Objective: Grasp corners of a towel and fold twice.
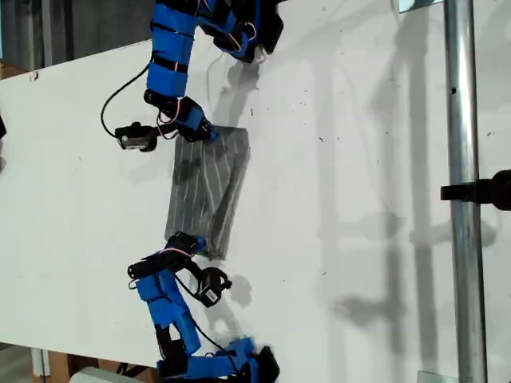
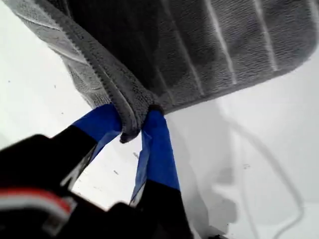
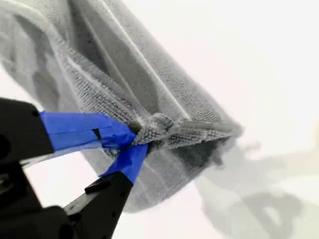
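Exterior view: towel (image 1: 209,191) on bench (image 1: 359,159), between two arms. First hand (image 2: 133,130) pinched tight on a towel corner; second hand (image 3: 133,142) likewise clamps a bunched corner. Fold in hand; next: carry both corners across together, evenly

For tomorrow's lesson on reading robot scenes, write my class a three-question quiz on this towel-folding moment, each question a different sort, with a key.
1. True or false: my first gripper is shut on the towel.
2. Multiple choice. The towel in the exterior view is: A) lying over the metal pole; B) on the white table between the two arms; C) rolled into a ball.
3. Fill in: my second gripper pinches a bunched ____ of the towel.

Key: 1 true; 2 B; 3 corner.
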